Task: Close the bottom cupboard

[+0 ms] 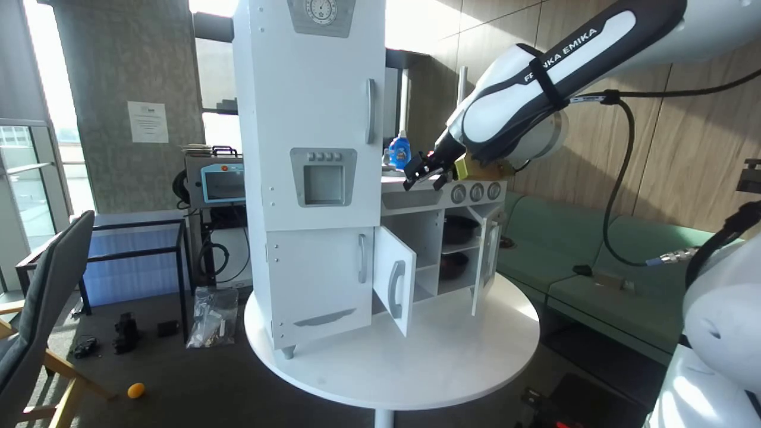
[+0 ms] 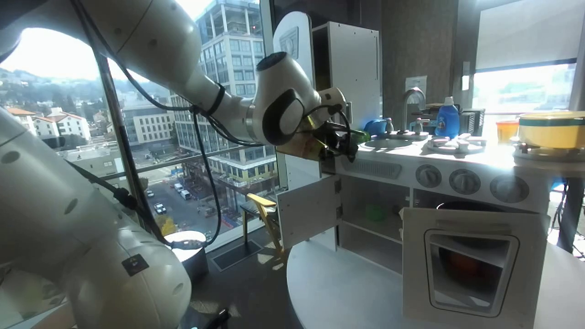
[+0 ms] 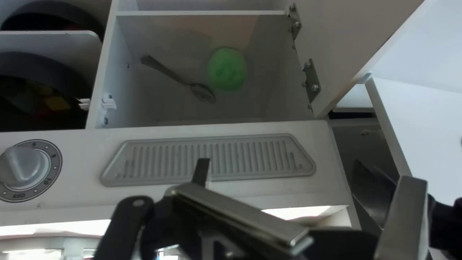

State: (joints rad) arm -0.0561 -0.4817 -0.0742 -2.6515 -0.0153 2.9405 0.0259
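Note:
The bottom cupboard [image 1: 421,246] of the white toy kitchen stands open, low under the counter front. Its short white door [image 1: 389,258] with a grey handle is swung outward. The door shows from its inner side in an exterior view [image 2: 308,212] and at the upper right of the wrist view [image 3: 350,39]. Inside the cupboard [image 3: 180,47] lie a spoon [image 3: 171,76] and a green cup [image 3: 227,68]. My gripper [image 1: 423,180] is open and empty. It hangs at the counter's front edge, above the door and touching nothing that I can see. It also shows in the wrist view [image 3: 301,195].
The tall fridge door [image 1: 315,101] appears ajar, close beside my gripper. The oven door [image 2: 473,265] stands open, with dark pans [image 1: 455,264] behind it. A blue bottle [image 2: 448,119] and a yellow pot [image 2: 550,135] stand on the counter. A round white table [image 1: 446,362] carries the kitchen.

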